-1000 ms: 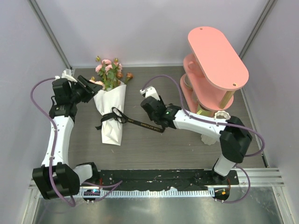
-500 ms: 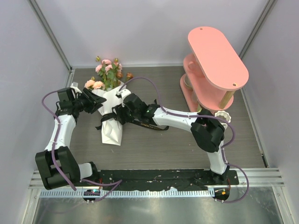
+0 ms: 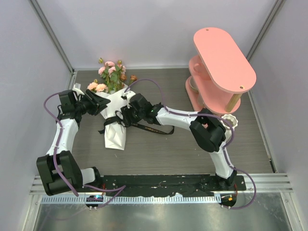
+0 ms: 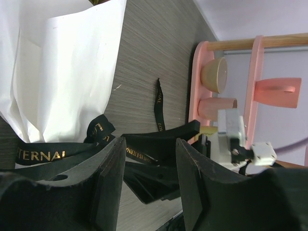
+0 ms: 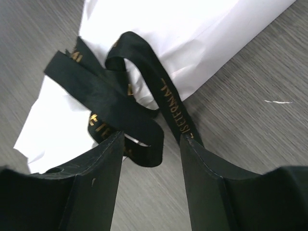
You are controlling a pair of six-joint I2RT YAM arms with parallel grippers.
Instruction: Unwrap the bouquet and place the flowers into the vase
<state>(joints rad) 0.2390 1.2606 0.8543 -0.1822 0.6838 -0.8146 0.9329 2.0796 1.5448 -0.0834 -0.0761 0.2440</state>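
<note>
white paper cone (image 3: 115,122) lay flat on the grey wood-grain table (image 3: 159,154), towards its left side, its narrow end pointing at the arm bases and its wide mouth turned to the back wall. this was the bouquet (image 3: 114,103), wrapped and tied. the flowers (image 3: 111,72) spilled out of the far end in pink, peach and rust heads with green leaves among them, lying close to the back edge of the table.

a black ribbon (image 5: 106,91) with gold lettering was knotted around the middle of the cone, and one long tail trailed off to the right across the bare table.

the left gripper (image 4: 150,144) sat at the cone's upper left edge, its jaws parted with nothing between them (the paper showed off to one side of its fingers, the ribbon just beyond the tips).

the right gripper (image 5: 151,142) had its tips down at the knot from the right side. its jaws stood apart too, and a loop of the ribbon lay in the gap between the two tips; neither pad was pressed against it, so it had hold of nothing.

the vase (image 3: 230,119) stood well apart from all this, on the right of the table, just beside the foot of the pink two-tier shelf (image 3: 224,53), partly hidden behind the right arm.
</note>
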